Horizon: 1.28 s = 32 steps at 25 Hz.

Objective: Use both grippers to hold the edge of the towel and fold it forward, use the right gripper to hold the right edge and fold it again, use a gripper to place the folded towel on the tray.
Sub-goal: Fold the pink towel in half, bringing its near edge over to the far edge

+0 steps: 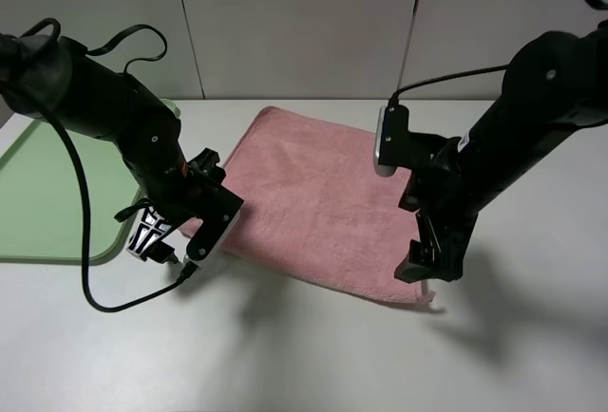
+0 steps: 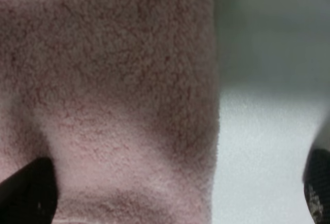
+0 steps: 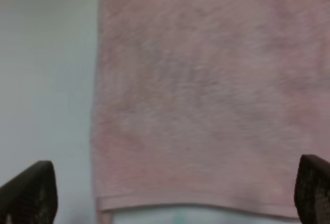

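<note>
Both stand fingers apart: left gripper (image 1: 195, 258), right gripper (image 1: 425, 270), over 6 o'clock edge (image 1: 313, 277) of towel (image 1: 313, 189). Uneven pinching risks a skewed fold.

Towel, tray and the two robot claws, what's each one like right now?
towel: spread flat on the table, unfolded, not gripped.
tray: flat on the table, left of the towel, no towel on it.
left gripper: open, jaws down at the towel's near left corner.
right gripper: open, jaws down at the towel's near right corner.
</note>
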Tool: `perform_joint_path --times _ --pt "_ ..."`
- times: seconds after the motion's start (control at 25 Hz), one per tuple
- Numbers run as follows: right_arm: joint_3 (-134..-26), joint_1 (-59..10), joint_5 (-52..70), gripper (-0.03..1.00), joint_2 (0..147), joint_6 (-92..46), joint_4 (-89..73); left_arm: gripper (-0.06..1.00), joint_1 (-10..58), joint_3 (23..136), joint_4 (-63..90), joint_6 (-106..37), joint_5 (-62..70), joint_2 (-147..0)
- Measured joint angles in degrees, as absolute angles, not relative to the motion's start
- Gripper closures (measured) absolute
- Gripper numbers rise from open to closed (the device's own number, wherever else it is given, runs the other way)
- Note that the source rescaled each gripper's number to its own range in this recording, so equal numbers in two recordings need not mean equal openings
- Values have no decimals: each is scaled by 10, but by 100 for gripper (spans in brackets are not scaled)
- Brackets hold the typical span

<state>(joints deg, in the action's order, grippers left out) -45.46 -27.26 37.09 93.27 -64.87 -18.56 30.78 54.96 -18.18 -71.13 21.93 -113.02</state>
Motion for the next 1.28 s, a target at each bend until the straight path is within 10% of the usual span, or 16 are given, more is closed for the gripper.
perform_joint_path --times 1.28 --pt "-308 -273 153 -3 967 -641 -236 -1 308 550 -182 -713 217 -1130"
